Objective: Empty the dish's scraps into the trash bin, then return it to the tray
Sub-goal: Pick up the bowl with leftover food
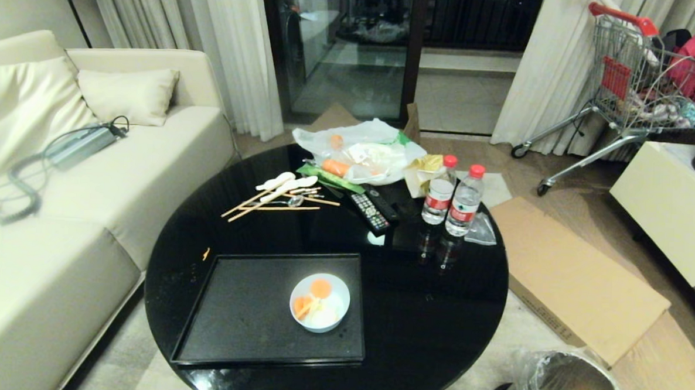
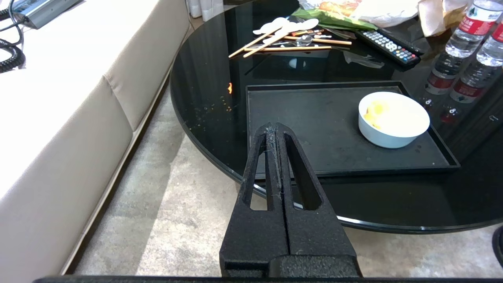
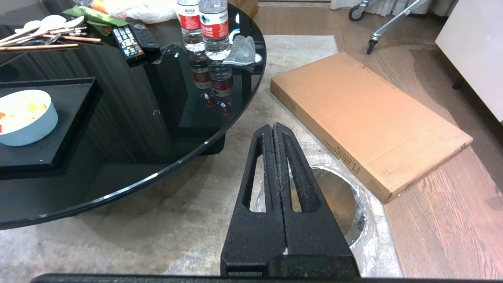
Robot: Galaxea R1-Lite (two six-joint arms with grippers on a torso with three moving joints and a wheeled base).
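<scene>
- Head view: a round black glass table (image 1: 436, 316) is filling the middle of the scene, with the tray (image 1: 242, 319) lying at its near-left edge.
- The dish (image 1: 320, 303) is sitting upright inside the tray, toward its right side, and is holding the scraps (image 1: 313, 299): orange carrot slices and pale bits.
- The trash bin (image 1: 568, 383) is standing on the floor off the table's near-right edge, with its clear liner crinkling over the rim.
- Farther back on the table, chopsticks and white spoons (image 1: 280, 193), two remote controls (image 1: 373, 209), two water bottles (image 1: 453, 202) and a plastic bag with carrots (image 1: 361, 154) are lying. A cream sofa (image 1: 59, 206) is running along the left; a flat cardboard box (image 1: 573, 275) is lying on the floor at right, and a shopping cart (image 1: 634, 84) is standing far right. Neither arm is showing here.
- Left wrist view: the left gripper (image 2: 274, 126) is hanging over the table's near-left edge, with its tip before the tray's near-left corner, fingers pressed together and holding nothing. The dish (image 2: 393, 119) is sitting well apart from it, at the tray's (image 2: 314, 129) right end.
- Right wrist view: the right gripper (image 3: 273, 126) is hanging above the rug, just over the trash bin (image 3: 346, 208), fingers pressed together and empty. The dish (image 3: 24, 117) is showing at the far left on the tray (image 3: 59, 118), well apart from it.
</scene>
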